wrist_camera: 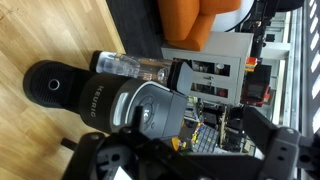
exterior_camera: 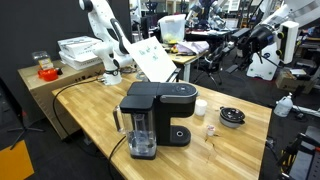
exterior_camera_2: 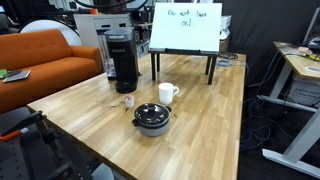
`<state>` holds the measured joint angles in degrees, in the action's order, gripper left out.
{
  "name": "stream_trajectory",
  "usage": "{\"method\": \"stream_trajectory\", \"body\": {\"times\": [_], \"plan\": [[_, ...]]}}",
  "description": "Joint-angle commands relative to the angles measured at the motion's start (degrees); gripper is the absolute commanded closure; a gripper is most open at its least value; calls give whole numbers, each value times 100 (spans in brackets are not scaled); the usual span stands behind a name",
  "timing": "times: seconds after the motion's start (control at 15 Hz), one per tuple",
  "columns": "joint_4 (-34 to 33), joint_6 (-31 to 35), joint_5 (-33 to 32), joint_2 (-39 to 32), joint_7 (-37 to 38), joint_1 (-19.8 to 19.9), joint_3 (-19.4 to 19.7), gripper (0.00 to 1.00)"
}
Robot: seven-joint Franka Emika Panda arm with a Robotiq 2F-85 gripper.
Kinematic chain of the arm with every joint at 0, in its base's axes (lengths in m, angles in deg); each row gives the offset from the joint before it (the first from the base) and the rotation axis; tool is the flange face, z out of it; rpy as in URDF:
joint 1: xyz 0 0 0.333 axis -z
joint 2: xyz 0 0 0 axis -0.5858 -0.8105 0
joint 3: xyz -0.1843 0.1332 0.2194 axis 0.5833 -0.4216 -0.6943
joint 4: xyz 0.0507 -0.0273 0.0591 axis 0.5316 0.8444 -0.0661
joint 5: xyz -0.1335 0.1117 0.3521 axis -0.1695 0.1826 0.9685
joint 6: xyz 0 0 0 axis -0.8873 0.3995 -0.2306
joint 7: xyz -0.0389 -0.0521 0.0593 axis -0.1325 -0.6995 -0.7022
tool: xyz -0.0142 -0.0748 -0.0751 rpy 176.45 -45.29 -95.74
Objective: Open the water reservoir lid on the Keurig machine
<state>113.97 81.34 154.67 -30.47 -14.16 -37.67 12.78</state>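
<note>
The Keurig machine [exterior_camera: 160,112] is a black boxy brewer standing on the wooden table [exterior_camera: 230,145]. Its clear water tank [exterior_camera: 141,136] is on one side, with the tank lid down. The machine also shows in an exterior view [exterior_camera_2: 122,58] at the far left of the table. In the wrist view I look down on the Keurig machine [wrist_camera: 110,100], with its tank [wrist_camera: 132,67] along the upper side. My gripper [wrist_camera: 190,165] is open and empty, with its dark fingers spread at the bottom edge, well out in front of the machine and not touching it. In an exterior view the white arm [exterior_camera: 108,45] hangs in front of the machine.
A white sign board [exterior_camera_2: 185,28] on legs stands at the back of the table. A white mug [exterior_camera_2: 167,93], a round black dish [exterior_camera_2: 152,118] and a small pod [exterior_camera_2: 128,100] sit mid-table. An orange sofa [exterior_camera_2: 40,60] is beside the table.
</note>
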Motion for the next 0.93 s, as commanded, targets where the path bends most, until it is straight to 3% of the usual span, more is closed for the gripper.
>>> {"method": "stream_trajectory", "body": {"times": [0.0,0.6,0.87], "plan": [[-8,-50,20,-6,-5,190,-173,0],[433,-134,1736,-75,-264,287,-157,0],[471,-109,1594,-108,-201,357,-264,0]]}}
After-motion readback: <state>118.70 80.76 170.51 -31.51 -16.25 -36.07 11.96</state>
